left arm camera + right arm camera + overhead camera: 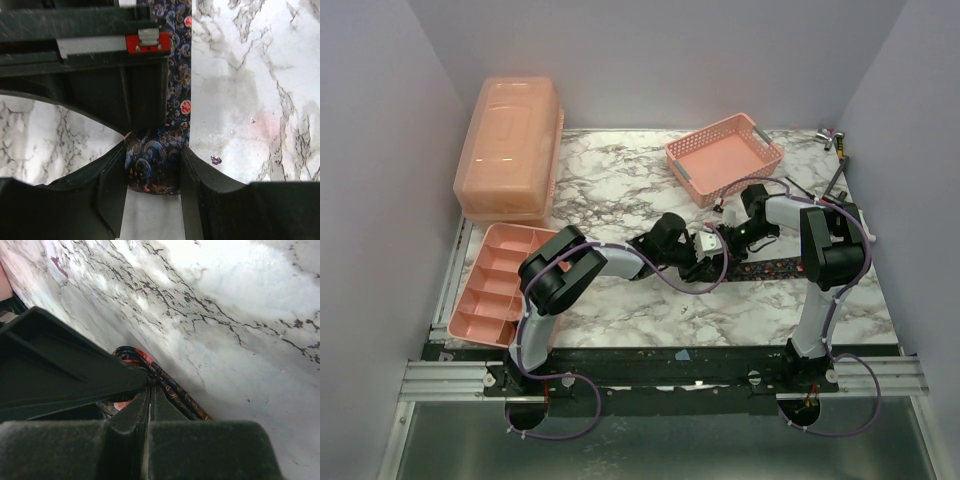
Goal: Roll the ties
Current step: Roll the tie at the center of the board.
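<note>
The left gripper (152,172) stands at a narrow opening, its two matte black fingers (112,185) pressed against either side of a small rounded coil of fabric. That coil is the rolled end of the tie (181,95), a dark navy woven cloth covered in swirling orange and pale blue figures with small red roundels. From the coil the rest of the tie runs away as a flat narrow strip along the table. In the top view it lies towards the right arm's side, at the centre-right of the surface.

The right gripper (150,402) has its fingers drawn together with no gap showing. The tie's folded edge sits right at their tips. Whether any cloth is caught between them cannot be told.

The table (620,180) is glossy white marble-patterned laminate with grey-black veins and a few small dark specks. At the far side rests a coral plastic lattice basket (725,155). To the left stand a translucent peach lidded box (510,140) and a pink divided tray (485,300). Thin lilac cables (535,330) loop along both arms. Plain pale lilac walls (650,60) close in the space.
</note>
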